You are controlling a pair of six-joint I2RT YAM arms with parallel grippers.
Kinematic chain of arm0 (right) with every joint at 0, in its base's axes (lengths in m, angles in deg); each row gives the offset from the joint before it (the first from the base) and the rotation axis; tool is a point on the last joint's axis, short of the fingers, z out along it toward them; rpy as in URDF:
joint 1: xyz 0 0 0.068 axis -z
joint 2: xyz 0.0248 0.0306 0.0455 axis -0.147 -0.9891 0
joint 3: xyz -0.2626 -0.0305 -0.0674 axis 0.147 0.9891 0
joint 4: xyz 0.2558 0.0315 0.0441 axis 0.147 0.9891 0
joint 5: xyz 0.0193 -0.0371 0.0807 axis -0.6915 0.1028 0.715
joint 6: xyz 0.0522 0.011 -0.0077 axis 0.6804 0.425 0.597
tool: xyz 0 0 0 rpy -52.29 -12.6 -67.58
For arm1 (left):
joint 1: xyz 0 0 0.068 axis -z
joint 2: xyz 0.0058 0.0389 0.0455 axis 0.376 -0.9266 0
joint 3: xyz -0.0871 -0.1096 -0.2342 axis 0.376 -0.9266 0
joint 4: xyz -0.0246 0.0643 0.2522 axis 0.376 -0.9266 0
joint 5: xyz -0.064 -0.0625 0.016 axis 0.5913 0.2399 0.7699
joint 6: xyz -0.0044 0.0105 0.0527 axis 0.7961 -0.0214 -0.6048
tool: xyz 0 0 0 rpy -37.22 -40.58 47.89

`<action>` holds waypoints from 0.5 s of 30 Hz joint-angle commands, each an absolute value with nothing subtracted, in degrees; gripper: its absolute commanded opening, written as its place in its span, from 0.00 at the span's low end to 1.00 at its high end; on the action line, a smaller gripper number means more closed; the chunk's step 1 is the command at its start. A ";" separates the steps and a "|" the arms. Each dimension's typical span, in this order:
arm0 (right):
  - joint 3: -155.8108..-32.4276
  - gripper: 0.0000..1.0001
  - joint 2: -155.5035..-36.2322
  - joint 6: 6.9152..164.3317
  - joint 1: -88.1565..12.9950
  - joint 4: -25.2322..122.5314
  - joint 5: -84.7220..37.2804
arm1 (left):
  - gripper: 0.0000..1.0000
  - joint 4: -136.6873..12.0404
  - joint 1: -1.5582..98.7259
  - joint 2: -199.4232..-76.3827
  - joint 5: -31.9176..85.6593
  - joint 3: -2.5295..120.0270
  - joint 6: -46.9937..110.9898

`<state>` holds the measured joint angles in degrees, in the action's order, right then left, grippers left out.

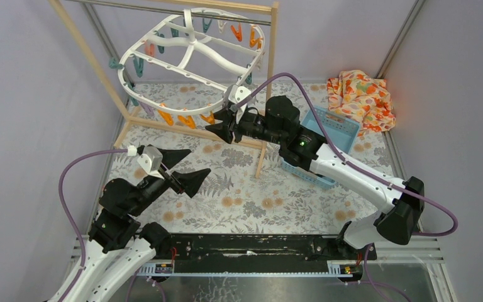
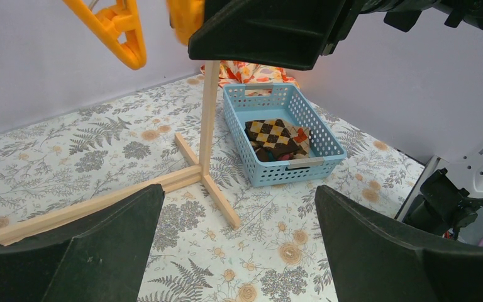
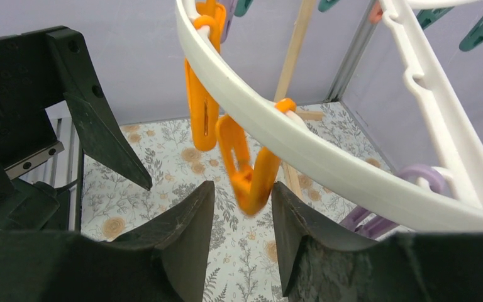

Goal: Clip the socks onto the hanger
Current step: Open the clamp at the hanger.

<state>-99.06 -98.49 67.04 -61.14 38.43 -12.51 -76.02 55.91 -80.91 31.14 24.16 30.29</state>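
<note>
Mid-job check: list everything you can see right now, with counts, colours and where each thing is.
hanger: one, white, hung on the wooden rack.
pegs: several, orange, teal and purple, dangling from the hanger.
wooden rack: one, pale wood, back left.
basket: one, light blue, right of the rack.
socks: dark brown and tan checked, in the basket; count unclear.
cloth: one, orange floral, far right corner.
table cover: one, fern and flower print.
left gripper: black, jaws open, empty, near left.
right gripper: black, jaws either side of an orange peg; grip unclear.
</note>
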 commanded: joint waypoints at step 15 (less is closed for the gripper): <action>-99.08 0.45 -96.90 68.28 -58.64 34.35 -12.24 | 0.99 -74.42 56.36 -81.13 31.84 25.15 30.40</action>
